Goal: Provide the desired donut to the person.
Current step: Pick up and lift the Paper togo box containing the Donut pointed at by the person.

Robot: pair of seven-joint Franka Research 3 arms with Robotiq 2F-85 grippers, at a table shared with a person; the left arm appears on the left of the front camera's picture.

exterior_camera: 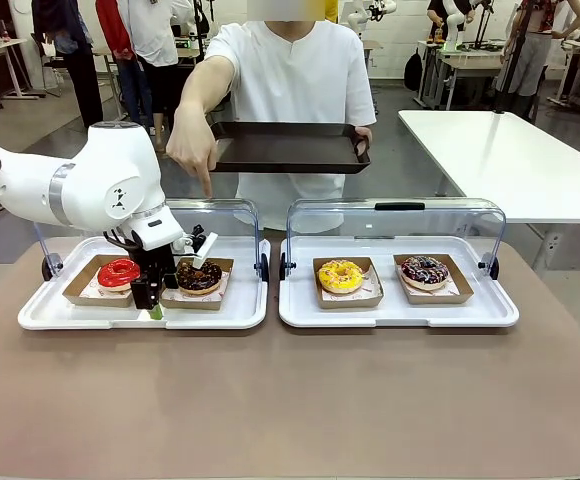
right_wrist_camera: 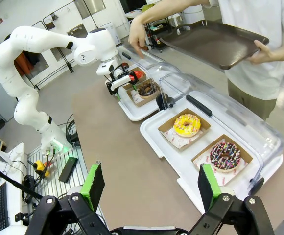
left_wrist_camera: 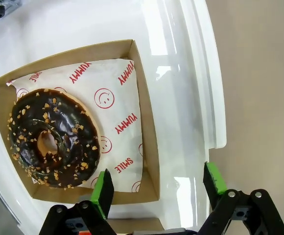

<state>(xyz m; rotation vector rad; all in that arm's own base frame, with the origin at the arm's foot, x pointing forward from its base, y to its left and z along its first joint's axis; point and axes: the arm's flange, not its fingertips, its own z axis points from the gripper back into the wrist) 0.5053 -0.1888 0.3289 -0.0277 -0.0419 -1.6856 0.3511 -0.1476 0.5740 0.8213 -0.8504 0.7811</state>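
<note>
Has the left gripper down at the chocolate donut and its brown box in the left white tray, fingers apart either side of the box wall, not squeezing. Holds the right gripper wide open, empty, above the table. Person in white: points a hand at that donut, holds a dark tray

Raised lid and pointing hand crowd the chocolate donut; near side seems open.
</note>
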